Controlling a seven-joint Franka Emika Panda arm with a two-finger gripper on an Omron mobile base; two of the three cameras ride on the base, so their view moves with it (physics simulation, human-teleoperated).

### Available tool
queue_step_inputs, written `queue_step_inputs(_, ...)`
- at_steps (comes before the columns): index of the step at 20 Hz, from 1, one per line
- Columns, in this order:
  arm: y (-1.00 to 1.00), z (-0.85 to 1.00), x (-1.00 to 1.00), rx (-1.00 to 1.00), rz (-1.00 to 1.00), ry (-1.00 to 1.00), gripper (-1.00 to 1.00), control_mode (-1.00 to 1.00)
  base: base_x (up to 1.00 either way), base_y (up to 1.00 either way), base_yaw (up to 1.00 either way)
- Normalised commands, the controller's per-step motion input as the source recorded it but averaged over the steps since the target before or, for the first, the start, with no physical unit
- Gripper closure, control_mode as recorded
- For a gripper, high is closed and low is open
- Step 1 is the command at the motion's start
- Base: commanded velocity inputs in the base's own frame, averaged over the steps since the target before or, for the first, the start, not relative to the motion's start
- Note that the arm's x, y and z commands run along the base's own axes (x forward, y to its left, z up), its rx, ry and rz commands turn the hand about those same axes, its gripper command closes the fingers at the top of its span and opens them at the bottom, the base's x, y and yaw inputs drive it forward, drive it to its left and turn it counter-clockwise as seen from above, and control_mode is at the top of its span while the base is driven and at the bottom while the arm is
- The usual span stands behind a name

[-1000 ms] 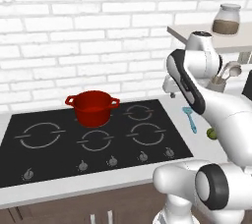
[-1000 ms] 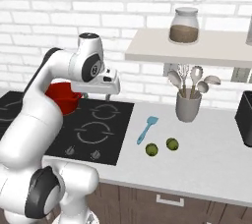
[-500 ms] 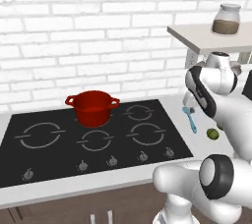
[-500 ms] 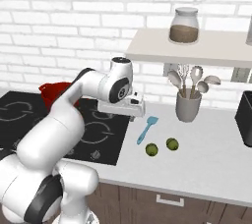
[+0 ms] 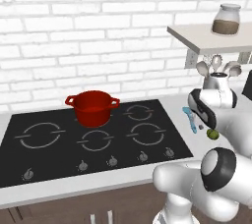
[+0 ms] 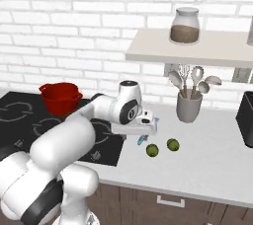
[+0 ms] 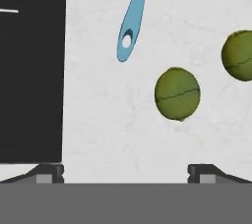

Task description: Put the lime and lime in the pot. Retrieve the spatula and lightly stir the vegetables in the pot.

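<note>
My gripper is open and points down at the white counter, just right of the cooktop. Nothing sits between its fingertips. One lime lies ahead of the right finger, and the second lime is farther right at the frame edge. The spatula shows its blue handle with a hanging hole, ahead of the gripper. From the right base camera, the gripper hangs left of both limes. The red pot stands at the back of the cooktop, far to the left.
A grey utensil holder with metal spoons and a whisk stands behind the limes. Above it, a shelf carries a glass jar. A black appliance sits at the counter's right end. A brick wall runs behind.
The arm has swung right from above the cooktop to over the counter beside the limes and spatula. Pot, limes and spatula have not moved.
</note>
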Motion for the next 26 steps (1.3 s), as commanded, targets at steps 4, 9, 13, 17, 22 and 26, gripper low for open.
queue_step_inputs(4,-0.64,-0.38,0.07,0.00,0.01,0.05,-1.00,-1.00,0.00,0.00,0.00)
queue_step_inputs(9,-0.38,-0.28,0.11,0.00,0.03,0.01,-1.00,-1.00,0.00,0.00,0.00)
queue_step_inputs(13,-0.25,-0.11,0.06,0.01,0.12,-0.01,-1.00,-1.00,0.00,0.00,0.00)
queue_step_inputs(17,-0.12,-0.10,0.05,0.00,0.13,0.00,-1.00,-1.00,0.00,0.00,0.00)
queue_step_inputs(22,0.00,-0.28,0.07,0.00,0.08,0.00,-1.00,-1.00,0.00,0.00,0.00)
queue_step_inputs(26,0.08,-0.23,0.01,0.00,0.03,0.00,-1.00,-1.00,0.00,0.00,0.00)
